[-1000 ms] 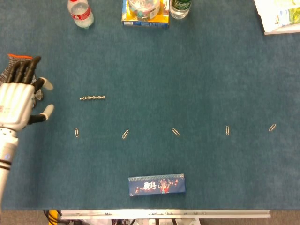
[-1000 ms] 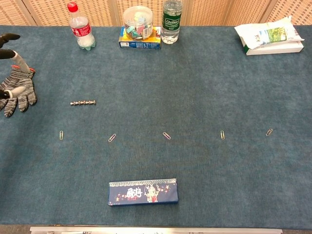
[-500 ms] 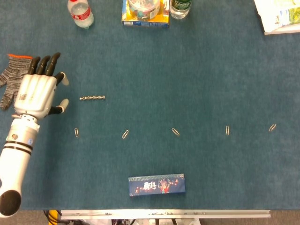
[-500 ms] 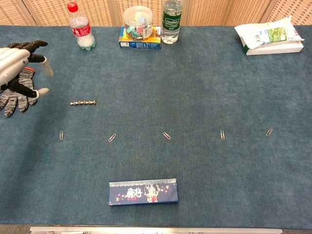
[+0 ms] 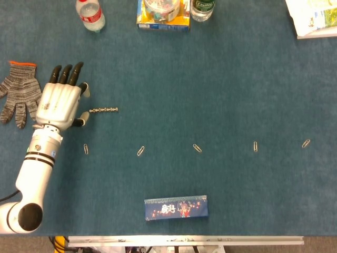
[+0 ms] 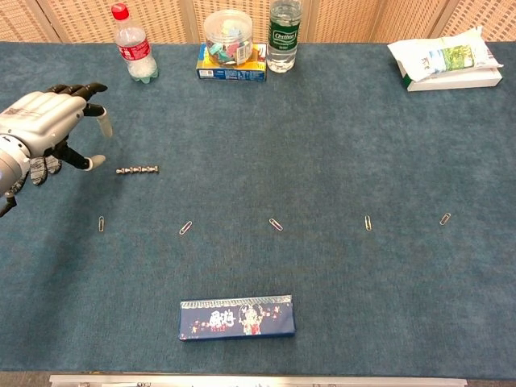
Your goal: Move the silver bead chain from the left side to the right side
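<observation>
Matt teal felt-like cloth covers the desk [image 5: 221, 95]; shiny metal bead chain [image 5: 103, 110]; glossy white plastic left hand [image 5: 59, 104]; grey knitted glove [image 5: 20, 94].

Left robot hand [image 5: 59, 103] hovered fingers spread, just left of bead chain [image 5: 103, 109], bare worktop [image 5: 221, 89] between them. Grey glove [image 5: 20, 93] lay close on hand's outer side. Wide open cloth stretched rightward from chain. Row of paper clips [image 5: 197, 148] lay flat nearer front. Blue box [image 5: 176, 206] near front edge. Bottles [image 6: 284, 24] and jar [image 6: 228, 35] lined far edge; packet [image 6: 442, 58] at far right corner.
</observation>
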Available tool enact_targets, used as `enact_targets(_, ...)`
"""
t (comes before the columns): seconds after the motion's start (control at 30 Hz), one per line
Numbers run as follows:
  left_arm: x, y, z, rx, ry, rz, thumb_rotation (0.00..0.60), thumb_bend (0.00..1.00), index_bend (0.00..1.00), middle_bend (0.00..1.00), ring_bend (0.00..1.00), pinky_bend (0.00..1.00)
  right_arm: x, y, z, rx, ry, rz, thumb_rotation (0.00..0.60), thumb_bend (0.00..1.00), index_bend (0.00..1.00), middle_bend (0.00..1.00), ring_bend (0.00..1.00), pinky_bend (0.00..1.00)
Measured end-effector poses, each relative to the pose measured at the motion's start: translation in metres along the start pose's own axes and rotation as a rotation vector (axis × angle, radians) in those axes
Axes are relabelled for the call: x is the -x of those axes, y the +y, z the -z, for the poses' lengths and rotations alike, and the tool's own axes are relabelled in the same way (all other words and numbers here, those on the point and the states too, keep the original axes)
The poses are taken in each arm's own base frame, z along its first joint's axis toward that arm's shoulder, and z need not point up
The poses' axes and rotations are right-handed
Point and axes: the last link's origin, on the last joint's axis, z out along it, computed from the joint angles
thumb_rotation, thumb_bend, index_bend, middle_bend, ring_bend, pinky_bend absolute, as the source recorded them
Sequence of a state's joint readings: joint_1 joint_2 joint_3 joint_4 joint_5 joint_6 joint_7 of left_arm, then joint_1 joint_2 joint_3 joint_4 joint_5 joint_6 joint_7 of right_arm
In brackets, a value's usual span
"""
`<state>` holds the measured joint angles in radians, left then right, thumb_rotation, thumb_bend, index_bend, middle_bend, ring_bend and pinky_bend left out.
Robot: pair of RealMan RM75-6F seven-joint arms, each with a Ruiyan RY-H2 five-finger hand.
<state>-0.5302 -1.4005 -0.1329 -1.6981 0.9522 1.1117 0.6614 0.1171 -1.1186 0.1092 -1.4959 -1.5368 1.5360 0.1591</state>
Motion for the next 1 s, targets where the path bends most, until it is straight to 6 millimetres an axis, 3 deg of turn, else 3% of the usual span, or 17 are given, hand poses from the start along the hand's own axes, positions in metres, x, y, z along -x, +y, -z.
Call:
enact_targets(0.6, 0.022, 0.004, -0.014, -0.059, -0.052, -0.022, 0.600, 0.27, 0.39, 0.03, 0.00, 0.00, 0.005, -0.002, -0.001, -0.006, -0.022, 0.009, 0.600, 0.26, 0.30, 0.31, 0.23, 0.35)
enact_targets(1.0, 0.029, 0.019, -0.019, -0.046, -0.074, 0.001, 0.600, 0.27, 0.40, 0.03, 0.00, 0.00, 0.006, -0.002, -0.002, -0.005, -0.029, 0.010, 0.600, 0.25, 0.30, 0.31, 0.23, 0.35)
